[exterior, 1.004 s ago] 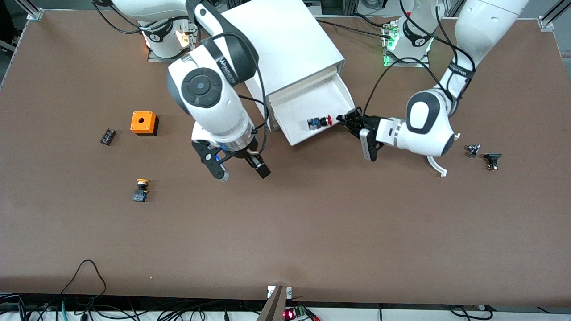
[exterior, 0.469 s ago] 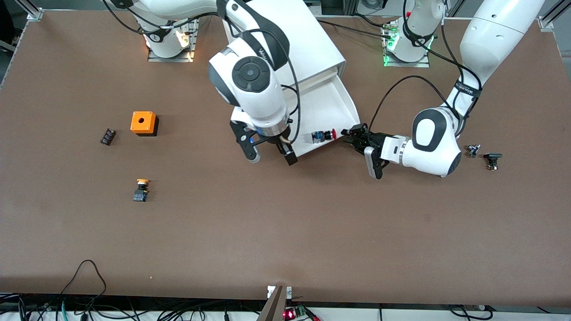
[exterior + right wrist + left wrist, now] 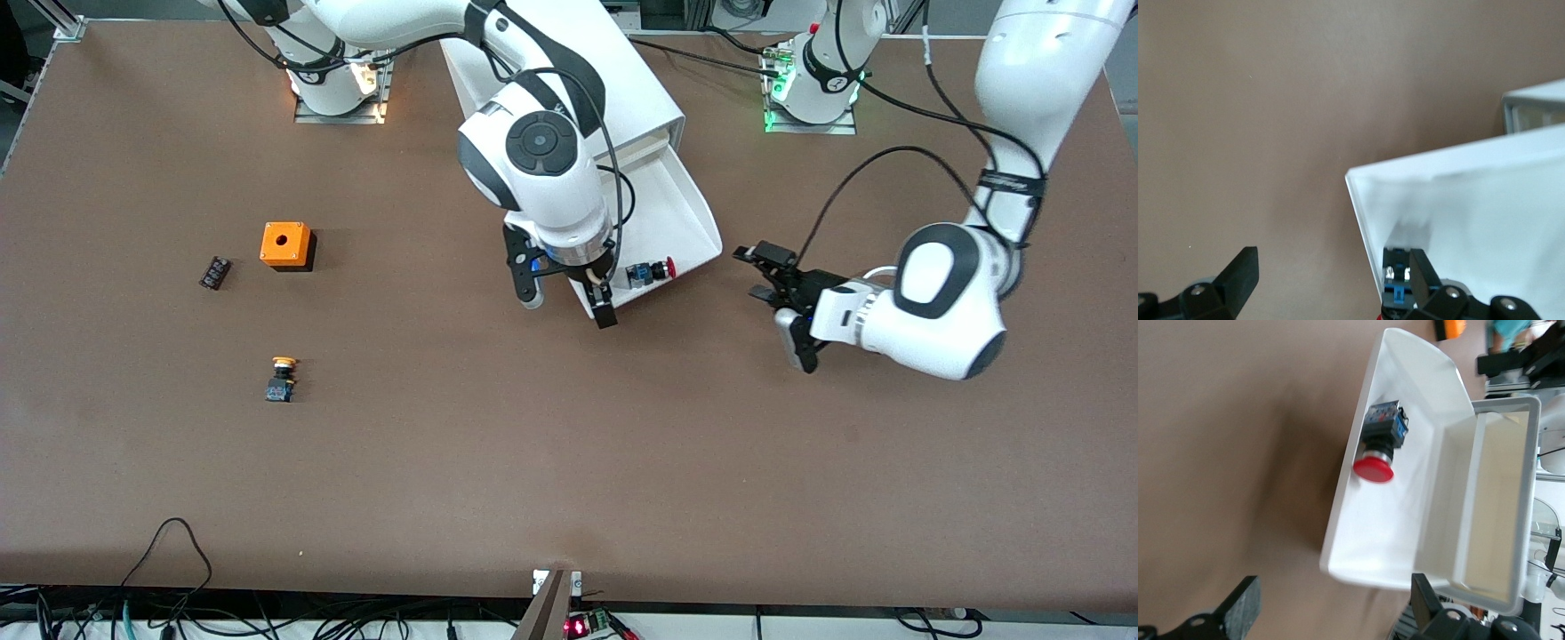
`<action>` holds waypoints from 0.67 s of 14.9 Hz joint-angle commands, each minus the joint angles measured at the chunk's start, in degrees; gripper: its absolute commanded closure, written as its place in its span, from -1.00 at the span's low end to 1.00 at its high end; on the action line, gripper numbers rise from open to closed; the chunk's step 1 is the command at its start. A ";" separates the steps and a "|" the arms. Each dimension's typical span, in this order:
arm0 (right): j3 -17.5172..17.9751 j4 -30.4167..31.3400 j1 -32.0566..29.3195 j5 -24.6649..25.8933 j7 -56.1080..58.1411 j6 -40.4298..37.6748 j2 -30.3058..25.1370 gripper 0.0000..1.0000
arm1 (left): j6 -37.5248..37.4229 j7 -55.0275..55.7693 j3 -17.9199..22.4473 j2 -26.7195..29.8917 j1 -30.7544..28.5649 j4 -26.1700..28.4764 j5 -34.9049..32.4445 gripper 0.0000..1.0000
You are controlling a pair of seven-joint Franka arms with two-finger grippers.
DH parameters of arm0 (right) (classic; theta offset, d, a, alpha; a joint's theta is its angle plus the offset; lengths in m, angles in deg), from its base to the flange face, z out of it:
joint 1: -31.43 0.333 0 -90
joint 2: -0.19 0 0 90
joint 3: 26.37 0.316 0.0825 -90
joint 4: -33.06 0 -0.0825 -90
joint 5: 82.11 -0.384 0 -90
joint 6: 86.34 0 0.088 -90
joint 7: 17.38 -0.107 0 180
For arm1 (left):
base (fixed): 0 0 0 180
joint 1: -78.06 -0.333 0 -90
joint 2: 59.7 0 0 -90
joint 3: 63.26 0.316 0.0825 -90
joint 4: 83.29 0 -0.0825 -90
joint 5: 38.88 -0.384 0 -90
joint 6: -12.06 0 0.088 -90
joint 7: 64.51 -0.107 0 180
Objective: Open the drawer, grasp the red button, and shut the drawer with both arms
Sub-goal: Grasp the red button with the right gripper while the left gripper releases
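The drawer (image 3: 680, 209) stands pulled out of the white cabinet (image 3: 587, 80). The red-capped button (image 3: 649, 271) lies in it near its front edge; it also shows in the left wrist view (image 3: 1379, 440) and the right wrist view (image 3: 1399, 283). My right gripper (image 3: 569, 309) is open over the drawer's front corner, one finger (image 3: 1421, 273) above the button's body, the other over the table. My left gripper (image 3: 751, 274) is open and empty, off the drawer toward the left arm's end. In the left wrist view the drawer (image 3: 1405, 520) lies ahead of that gripper (image 3: 1331, 613).
An orange cube with a hole (image 3: 286, 244), a small dark part (image 3: 214, 271) and a yellow-capped button (image 3: 283, 378) lie on the table toward the right arm's end. The left arm's wrist hangs over the table toward its own end.
The drawer has slid farther out. My left gripper has come off its front corner and drawn back toward its own end. My right gripper has moved from over the table to the drawer's front corner.
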 commanded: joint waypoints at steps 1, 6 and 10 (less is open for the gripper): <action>-0.41 -2.18 2.39 -0.69 -3.85 2.34 2.42 -1.00 | -6.06 10.34 -0.34 -0.12 0.47 -8.13 -7.52 -1.00; -0.50 -2.10 5.29 -0.34 -7.36 4.10 4.53 -1.00 | -8.54 22.06 -1.05 2.16 1.87 -17.46 -21.82 -1.00; -0.76 -1.57 6.53 0.18 -8.07 4.19 5.59 -1.00 | -8.01 22.06 -1.05 2.87 5.83 -22.90 -41.61 -1.00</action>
